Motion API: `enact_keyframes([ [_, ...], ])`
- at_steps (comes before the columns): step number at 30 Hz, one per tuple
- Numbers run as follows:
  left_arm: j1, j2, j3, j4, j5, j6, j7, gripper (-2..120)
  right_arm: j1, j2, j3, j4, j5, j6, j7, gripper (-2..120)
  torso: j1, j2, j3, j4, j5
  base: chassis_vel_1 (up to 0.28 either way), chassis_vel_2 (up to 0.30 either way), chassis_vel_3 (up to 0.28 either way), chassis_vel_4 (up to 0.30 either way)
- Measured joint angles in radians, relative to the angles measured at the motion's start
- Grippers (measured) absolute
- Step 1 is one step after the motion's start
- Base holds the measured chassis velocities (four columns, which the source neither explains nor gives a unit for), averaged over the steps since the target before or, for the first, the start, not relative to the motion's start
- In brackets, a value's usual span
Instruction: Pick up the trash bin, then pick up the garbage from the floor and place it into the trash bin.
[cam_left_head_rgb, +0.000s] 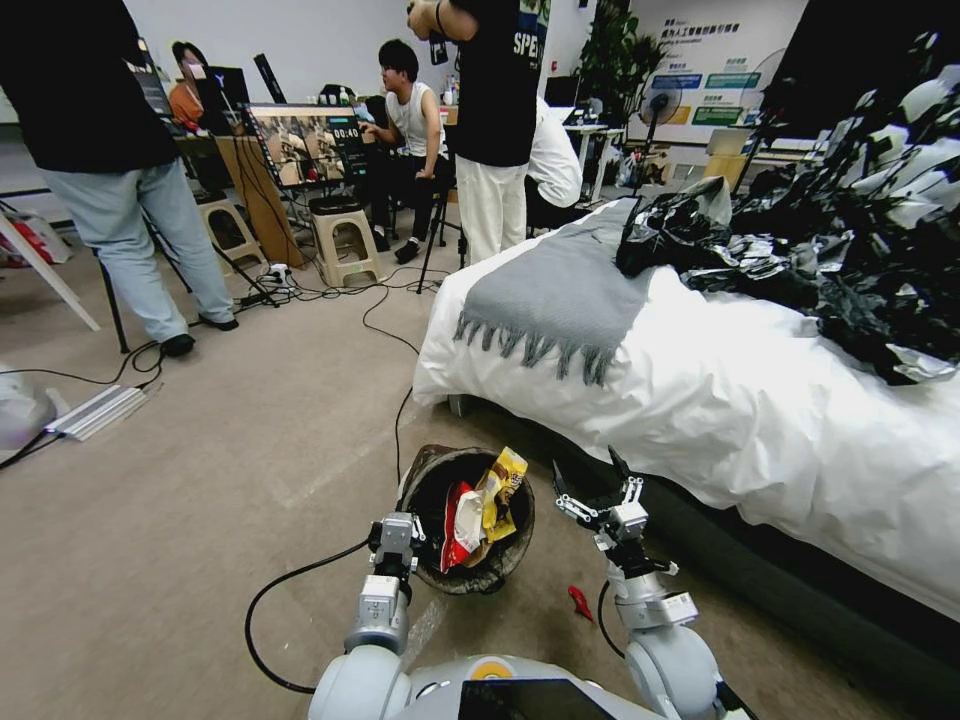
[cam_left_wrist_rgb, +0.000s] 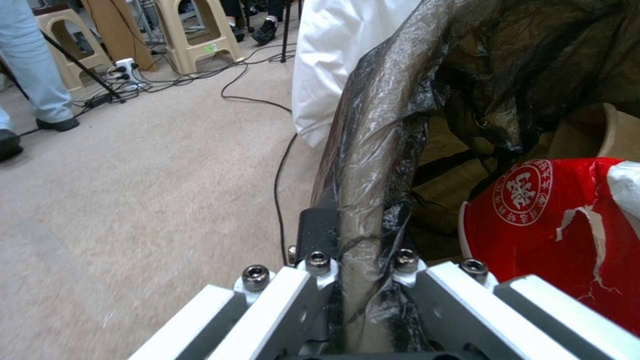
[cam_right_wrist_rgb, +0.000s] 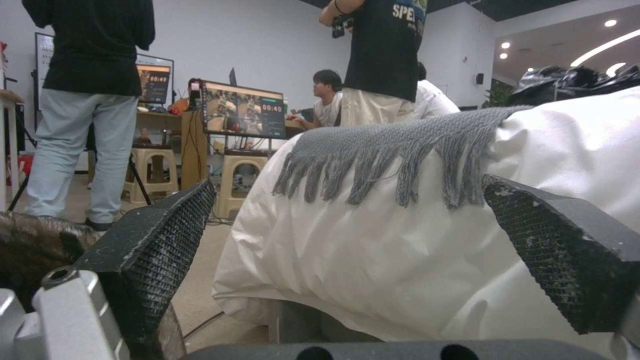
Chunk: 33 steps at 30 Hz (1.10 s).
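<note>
**Bin held by its rim, one scrap left on the floor**

My left tool (cam_left_head_rgb: 400, 545) was clamped on the trash bin (cam_left_head_rgb: 470, 575) rim (cam_left_wrist_rgb: 363, 165), slick liner bunched between the fingers. It looked light but tippy; crinkly packets (cam_left_head_rgb: 478, 510) stuck out. My right tool (cam_left_head_rgb: 595, 490) hung spread and empty beside the bed's edge (cam_left_head_rgb: 700, 440). A red scrap (cam_left_head_rgb: 580, 602) lay on the carpet.

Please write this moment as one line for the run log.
left end effector: shut on trash bin rim | right end effector: open, beside bin | garbage: in bin | red scrap: on floor
</note>
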Motion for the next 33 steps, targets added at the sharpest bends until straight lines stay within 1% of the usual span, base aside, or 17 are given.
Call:
enact_keyframes([
  [4, -0.001, 0.000, 0.000, 0.000, 0.000, 0.000, 0.000, 0, 0.007, 0.001, 0.003, -0.006, -0.001, 0.006, 0.000, 100, 0.000, 0.000, 0.000, 0.0000, 0.0000, 0.076, -0.087, -0.068, 0.084],
  [12, -0.002, 0.001, -0.005, -0.003, -0.001, 0.000, 0.001, 0, 0.017, -0.003, 0.013, -0.012, -0.022, 0.016, 0.011, 100, 0.000, 0.000, 0.000, 0.0003, 0.0001, -0.019, 0.022, 0.013, -0.020],
  [16, -0.005, 0.001, -0.009, -0.005, -0.005, 0.000, 0.001, 0, 0.020, -0.011, 0.016, -0.010, -0.037, -0.019, 0.033, 100, 0.000, 0.000, 0.000, 0.0002, 0.0001, 0.000, 0.000, 0.000, 0.000],
  [19, -0.011, 0.002, -0.015, -0.007, -0.011, 0.000, 0.001, 0, 0.024, -0.029, 0.010, -0.011, -0.022, -0.108, 0.044, 100, 0.000, 0.000, 0.000, 0.0002, 0.0000, 0.000, 0.000, 0.000, 0.000],
  [20, -0.011, 0.002, -0.015, -0.007, -0.011, 0.000, 0.001, 0, 0.024, -0.029, 0.010, -0.011, -0.022, -0.108, 0.044, 100, 0.000, 0.000, 0.000, 0.0002, 0.0000, 0.000, 0.000, 0.000, 0.000],
  [22, -0.013, 0.002, -0.019, -0.010, -0.016, 0.000, 0.001, 0, 0.031, -0.041, -0.003, -0.017, 0.003, -0.179, 0.059, 100, 0.000, 0.000, 0.000, 0.0002, 0.0002, 0.000, 0.000, 0.000, 0.000],
  [23, -0.013, 0.002, -0.019, -0.010, -0.016, 0.000, 0.001, 0, 0.031, -0.041, -0.003, -0.017, 0.003, -0.179, 0.059, 100, 0.000, 0.000, 0.000, 0.0002, 0.0002, 0.000, 0.000, 0.000, 0.000],
  [25, -0.015, 0.003, -0.023, -0.012, -0.017, 0.000, 0.001, 0, 0.036, -0.058, -0.016, -0.024, 0.038, -0.287, 0.080, 100, 0.000, 0.000, 0.000, 0.0002, -0.0001, 0.000, 0.000, 0.000, 0.000],
  [26, -0.015, 0.003, -0.023, -0.012, -0.017, 0.000, 0.001, 0, 0.036, -0.058, -0.016, -0.024, 0.038, -0.287, 0.080, 100, 0.000, 0.000, 0.000, 0.0002, -0.0001, 0.000, 0.000, 0.000, 0.000],
  [29, -0.017, 0.007, -0.025, -0.014, -0.021, 0.001, 0.001, 0, 0.063, -0.084, -0.043, -0.090, 0.069, -0.405, 0.095, 100, 0.000, 0.000, 0.000, 0.0003, 0.0002, 0.000, 0.000, 0.000, 0.000],
  [30, -0.017, 0.007, -0.025, -0.014, -0.021, 0.001, 0.001, 0, 0.063, -0.084, -0.043, -0.090, 0.069, -0.405, 0.095, 100, 0.000, 0.000, 0.000, 0.0003, 0.0002, 0.000, 0.000, 0.000, 0.000],
  [32, -0.019, 0.009, -0.026, -0.014, -0.023, 0.001, 0.000, 0, 0.070, -0.098, -0.053, -0.131, 0.084, -0.451, 0.091, 100, 0.000, 0.000, 0.000, 0.0003, 0.0002, 0.000, 0.000, 0.000, 0.000],
  [33, -0.019, 0.009, -0.026, -0.014, -0.023, 0.001, 0.000, 0, 0.070, -0.098, -0.053, -0.131, 0.084, -0.451, 0.091, 100, 0.000, 0.000, 0.000, 0.0003, 0.0002, 0.000, 0.000, 0.000, 0.000],
])
